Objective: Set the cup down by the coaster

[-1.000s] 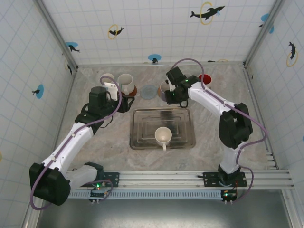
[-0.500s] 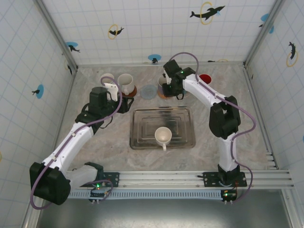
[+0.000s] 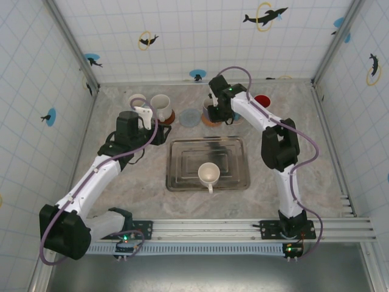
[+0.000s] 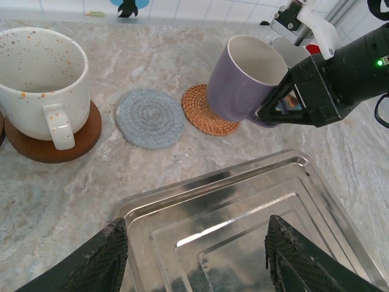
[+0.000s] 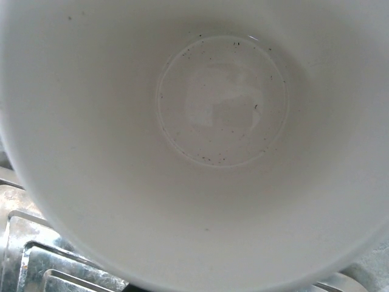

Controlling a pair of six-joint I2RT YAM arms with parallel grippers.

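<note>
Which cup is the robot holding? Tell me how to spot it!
Find the shiny tray in the middle of the table. Just behind it, over the brown coaster, the right fingers hold a tilted cup. It alone is purple outside; the speckled cup nearby is white.

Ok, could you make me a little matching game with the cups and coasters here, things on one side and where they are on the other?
Things:
1 purple cup
2 speckled cup
3 white cup
4 blue-grey coaster

Places:
A in the metal tray
B bare, nothing on it
C tilted, gripped by the right end effector
D on a dark wooden coaster

Pairs: 1-C, 2-D, 3-A, 4-B
</note>
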